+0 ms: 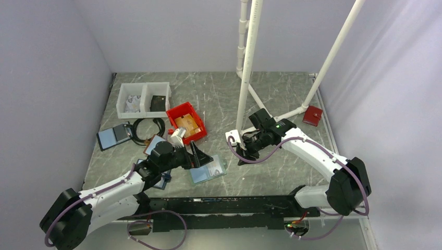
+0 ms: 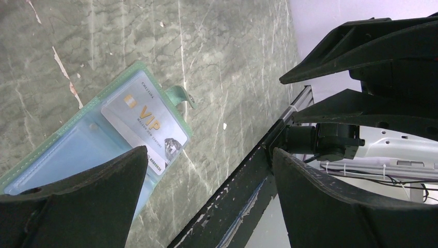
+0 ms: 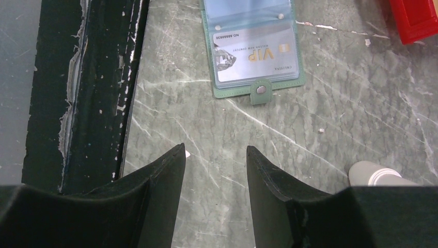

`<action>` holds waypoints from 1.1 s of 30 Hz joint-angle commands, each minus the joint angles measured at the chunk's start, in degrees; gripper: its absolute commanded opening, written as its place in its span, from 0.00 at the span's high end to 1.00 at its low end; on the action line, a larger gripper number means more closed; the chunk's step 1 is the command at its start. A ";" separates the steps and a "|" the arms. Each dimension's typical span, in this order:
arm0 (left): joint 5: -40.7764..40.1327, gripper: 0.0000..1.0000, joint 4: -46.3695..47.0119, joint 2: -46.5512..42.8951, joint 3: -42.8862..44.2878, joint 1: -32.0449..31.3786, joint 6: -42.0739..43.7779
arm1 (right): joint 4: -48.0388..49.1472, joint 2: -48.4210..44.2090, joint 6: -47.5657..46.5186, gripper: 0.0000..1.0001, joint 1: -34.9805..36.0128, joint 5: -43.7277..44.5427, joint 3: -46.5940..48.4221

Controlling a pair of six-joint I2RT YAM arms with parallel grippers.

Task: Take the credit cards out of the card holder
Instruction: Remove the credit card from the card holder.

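The card holder [image 1: 208, 170] lies open and flat on the marble table, teal-edged with pale blue clear pockets and a small snap tab [image 3: 260, 92]. One pale silver credit card marked VIP [image 2: 144, 124] [image 3: 255, 59] sits inside the pocket nearest the tab. My left gripper [image 1: 200, 156] [image 2: 209, 155] hovers just above the holder's left part, jaws wide open and holding nothing. To the right of the holder and apart from it, my right gripper [image 1: 241, 151] [image 3: 214, 150] is open over bare table, pointing toward the holder.
A red bin [image 1: 186, 122] with small items stands behind the holder, with a white two-compartment tray [image 1: 144, 98] further back. A navy-edged folder [image 1: 112, 136], a cable coil [image 1: 148, 129] and a brown-edged folder [image 1: 155, 143] lie left. White pipes [image 1: 250, 62] rise mid-table. A black rail [image 1: 224, 205] lines the near edge.
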 commanded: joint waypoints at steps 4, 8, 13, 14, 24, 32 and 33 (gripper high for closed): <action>-0.18 0.05 3.82 0.76 -0.37 -0.39 -0.52 | 1.71 0.46 0.26 0.50 0.22 0.25 -0.07; -0.03 0.05 4.37 1.27 -0.42 -0.48 -0.76 | 1.97 0.55 0.52 0.50 0.22 0.52 -0.07; 0.05 0.05 5.14 2.06 -0.42 -0.55 -1.05 | 2.15 0.69 0.70 0.50 0.22 0.79 -0.15; 0.05 0.05 5.26 2.24 -0.43 -0.57 -1.06 | 2.16 0.63 0.75 0.50 0.22 0.79 -0.16; 0.03 0.06 8.07 4.14 -0.83 -1.01 -2.05 | 3.56 1.72 2.88 0.51 0.51 1.61 -0.16; -1.71 0.09 11.08 6.29 -1.44 -2.17 -3.61 | 9.57 2.75 10.24 0.55 2.05 5.75 -1.35; -2.21 0.09 10.72 6.49 -1.30 -2.22 -3.61 | 11.15 2.90 11.60 0.56 2.67 6.50 -1.53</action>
